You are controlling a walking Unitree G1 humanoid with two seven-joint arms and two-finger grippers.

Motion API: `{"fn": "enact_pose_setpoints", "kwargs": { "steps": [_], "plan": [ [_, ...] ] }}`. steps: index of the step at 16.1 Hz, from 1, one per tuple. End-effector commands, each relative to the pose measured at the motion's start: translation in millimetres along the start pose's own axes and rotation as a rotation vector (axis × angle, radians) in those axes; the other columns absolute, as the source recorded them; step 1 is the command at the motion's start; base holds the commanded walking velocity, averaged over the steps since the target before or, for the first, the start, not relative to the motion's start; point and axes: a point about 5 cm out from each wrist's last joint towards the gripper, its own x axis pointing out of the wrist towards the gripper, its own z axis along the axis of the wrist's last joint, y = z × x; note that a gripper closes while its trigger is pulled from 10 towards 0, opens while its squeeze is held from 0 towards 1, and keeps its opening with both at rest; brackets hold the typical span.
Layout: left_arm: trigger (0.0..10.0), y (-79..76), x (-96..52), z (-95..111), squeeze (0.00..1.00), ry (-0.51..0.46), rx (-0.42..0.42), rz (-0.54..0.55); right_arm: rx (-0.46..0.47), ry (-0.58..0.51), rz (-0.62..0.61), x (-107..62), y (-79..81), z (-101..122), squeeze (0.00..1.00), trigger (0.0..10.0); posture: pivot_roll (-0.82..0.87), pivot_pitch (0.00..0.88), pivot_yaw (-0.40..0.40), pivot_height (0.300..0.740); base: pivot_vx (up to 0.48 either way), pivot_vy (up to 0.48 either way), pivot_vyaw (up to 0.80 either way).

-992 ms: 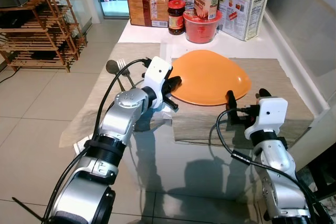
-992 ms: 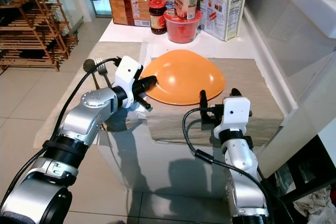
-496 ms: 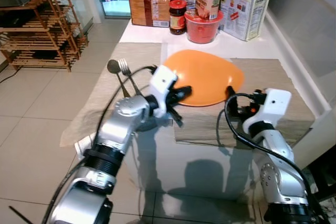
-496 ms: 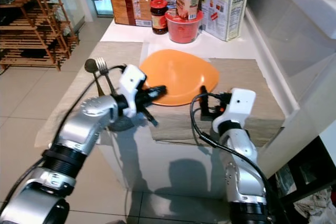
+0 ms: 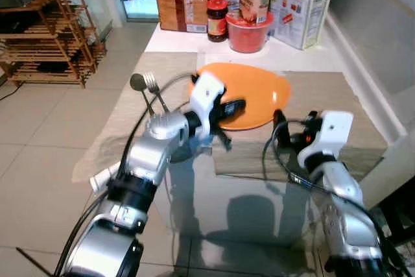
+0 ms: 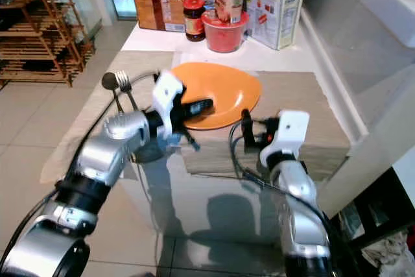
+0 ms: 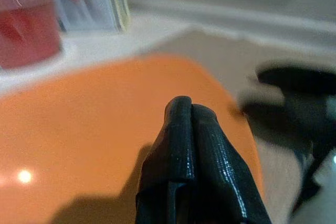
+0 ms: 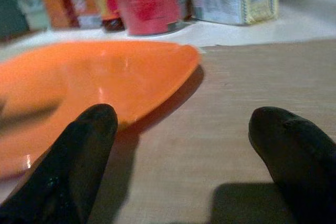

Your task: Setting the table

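The orange plate [image 5: 249, 94] lies on the beige placemat [image 5: 337, 105] on the worktop [image 5: 175, 40], with the left gripper [image 7: 191, 114] reaching over its near side, fingers pressed together and holding nothing. The right gripper [image 8: 184, 129] waits just beside the plate's rim, fingers spread wide. To shift the plate well, I judge the left fingers should press flat and slide it slowly, stopping short of the fork [image 5: 153, 85] and spoon [image 5: 138, 83].

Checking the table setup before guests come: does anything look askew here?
Yes. The orange plate sits off-centre, overhanging the left edge of its beige placemat toward the fork and spoon. The left hand, fingers shut, lies over it.
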Motion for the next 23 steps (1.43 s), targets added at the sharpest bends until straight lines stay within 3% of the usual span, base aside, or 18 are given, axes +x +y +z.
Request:
{"fn": "enact_pose_setpoints", "kwargs": {
  "steps": [1, 3, 4, 5, 9, 16, 19, 23],
  "plan": [
    [10.0, 6.6, -2.1, 19.3, 0.00, -0.059, 0.023, 0.027, -0.076, -0.037, 0.020, -5.0, 3.9, 4.3, 0.00, 10.0, -0.05, 0.000, 0.041, 0.740, 0.000, 0.000, 0.00],
    [10.0, 14.3, -5.0, 21.5, 0.00, -0.046, 0.045, 0.058, -0.097, -0.035, 0.019, -10.1, 4.0, 1.1, 0.00, 10.0, -0.05, 0.000, 0.039, 0.740, 0.000, 0.000, 0.00],
    [10.0, 20.1, -6.6, 16.9, 0.00, -0.011, 0.053, 0.079, -0.090, -0.035, 0.016, -10.6, 4.4, 0.7, 0.00, 10.0, -0.06, 0.000, 0.039, 0.740, 0.000, 0.000, 0.00],
    [10.0, 30.2, -9.1, 1.4, 0.00, 0.096, 0.070, 0.111, -0.109, -0.068, 0.036, -12.9, 8.2, 5.2, 0.00, 10.0, -0.06, 0.000, 0.039, 0.740, 0.000, 0.000, 0.00],
    [10.0, 39.8, -12.7, -11.8, 0.00, 0.212, 0.088, 0.117, -0.119, -0.092, 0.063, -20.7, 13.8, 10.3, 0.00, 10.0, -0.06, 0.000, 0.043, 0.740, 0.000, 0.000, 0.00],
    [10.0, 62.9, -21.2, -11.4, 0.00, 0.251, 0.136, 0.176, -0.115, -0.093, 0.052, -20.2, 12.3, 12.0, 0.00, 10.0, -0.07, 0.000, 0.047, 0.740, 0.000, 0.000, 0.00],
    [10.0, 73.6, -23.0, -7.2, 0.00, 0.226, 0.112, 0.216, -0.117, -0.090, 0.047, -21.8, 10.7, 12.0, 0.00, 10.0, -0.08, 0.000, 0.051, 0.740, 0.000, 0.000, 0.00],
    [10.0, 67.2, -11.6, -11.2, 0.00, 0.274, 0.160, 0.184, -0.121, -0.086, 0.060, -22.8, 13.1, 12.2, 0.00, 10.0, -0.09, 0.005, 0.049, 0.740, 0.000, 0.000, 0.00]
  ]
}}
